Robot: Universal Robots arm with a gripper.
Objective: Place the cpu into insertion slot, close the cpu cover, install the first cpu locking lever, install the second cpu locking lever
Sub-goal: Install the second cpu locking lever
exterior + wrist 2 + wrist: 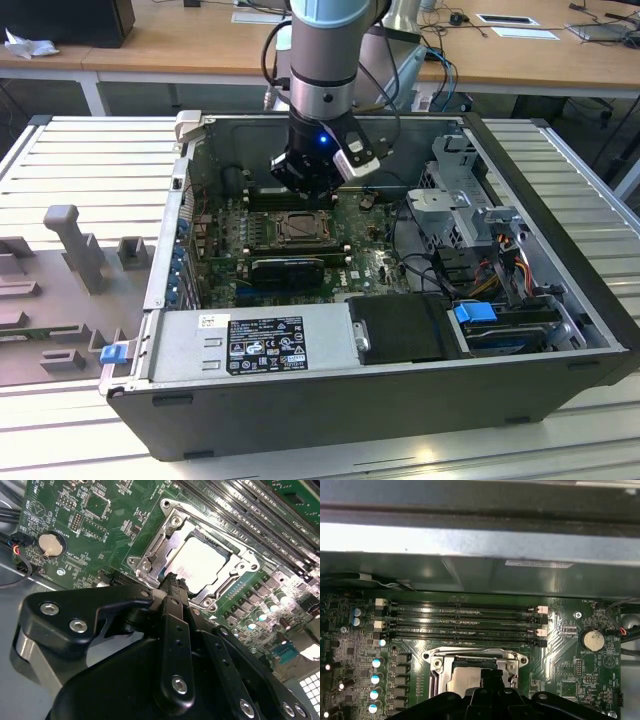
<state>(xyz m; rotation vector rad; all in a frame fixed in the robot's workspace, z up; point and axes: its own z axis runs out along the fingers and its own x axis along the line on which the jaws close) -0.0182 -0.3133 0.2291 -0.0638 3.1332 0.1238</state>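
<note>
I am watching the computer case (560,330) lying open on the worktop (80,410). The end effector (172,582), fingers pressed together, is hovering over the insertion slot (155,545), where the cpu (205,562) is sitting inside the cpu cover (239,566).

This is a robotics lab or electronics workshop. An opened computer case (400,330) lies on a ribbed aluminium bench (90,150) with grey fixture blocks (75,245). Behind it stand wooden desks (200,45) strewn with papers (520,25) and cables (445,70).
</note>
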